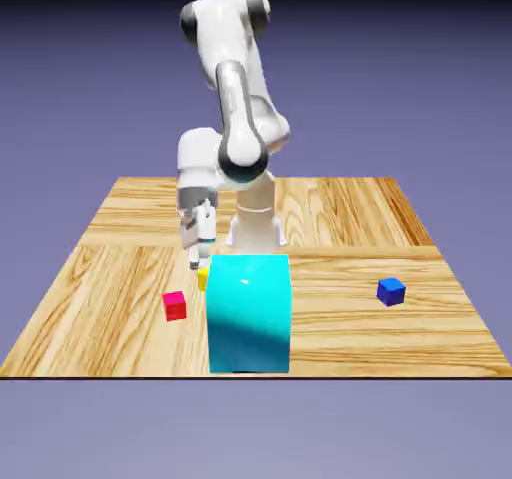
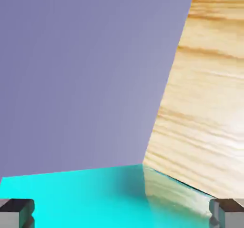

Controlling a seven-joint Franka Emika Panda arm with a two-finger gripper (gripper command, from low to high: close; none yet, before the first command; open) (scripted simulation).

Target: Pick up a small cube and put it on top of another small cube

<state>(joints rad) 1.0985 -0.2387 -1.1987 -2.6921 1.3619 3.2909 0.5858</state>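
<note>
Approach step: gripper (image 1: 201, 264) spread, nothing held. Yellow cube (image 1: 203, 278) just beside fingertips, partly hidden by cyan block (image 1: 249, 314). Next: align over yellow cube, lower, close, clearing block.

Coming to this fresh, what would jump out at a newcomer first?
Probably the big cyan block, standing near the table's front edge and partly hiding the yellow cube. Then the white arm, its open gripper low near that cube. The red-pink cube sits toward the exterior view's left, the blue one right.
</note>
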